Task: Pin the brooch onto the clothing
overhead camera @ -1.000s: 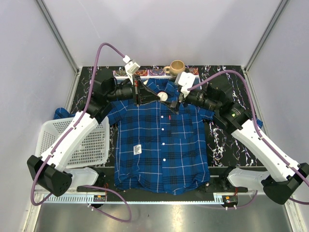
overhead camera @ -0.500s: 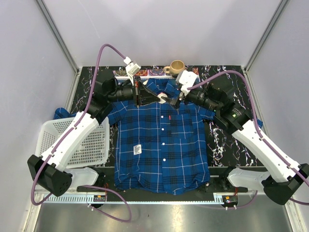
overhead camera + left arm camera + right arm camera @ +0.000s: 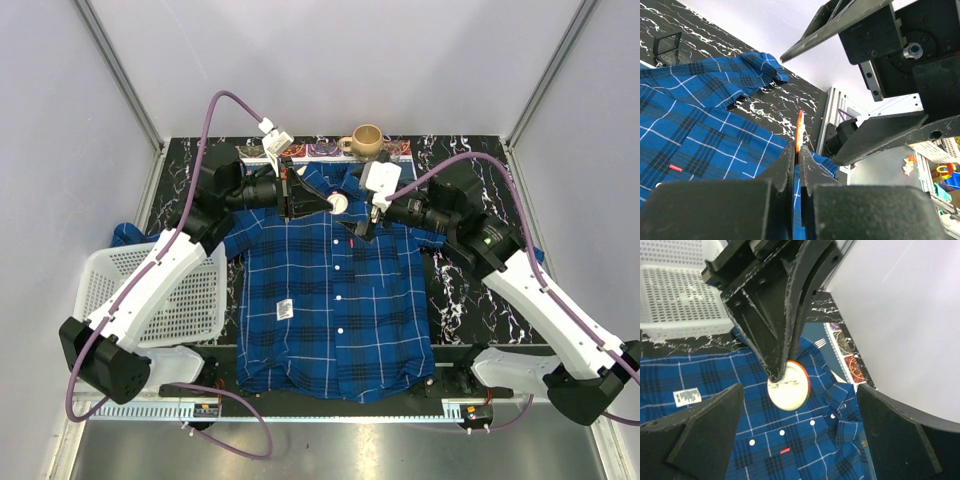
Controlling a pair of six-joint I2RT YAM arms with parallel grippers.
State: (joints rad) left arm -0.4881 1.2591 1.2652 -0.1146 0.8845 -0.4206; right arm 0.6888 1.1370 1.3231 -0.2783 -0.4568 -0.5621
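**Brooch clamped edge-on over the shirt collar**

I see the black, white-veined table [image 3: 455, 300] carrying the shirt [image 3: 335, 310]. It is soft blue-and-navy plaid with thin white lines, spread flat, front up, with its collar toward the far edge. A white perforated plastic basket [image 3: 190, 295] sits just beside its left sleeve, and a tan mug [image 3: 366, 139] stands beyond the collar. My left fingers [image 3: 790, 170], dark scuffed wedges, are pressed together on the brooch [image 3: 788, 385]. It is a thin round disc with a cream back, a small pin bar and an orange rim, held in the air over the collar area. My right fingers [image 3: 705, 435] stand wide apart, gripping nothing, close to the disc.
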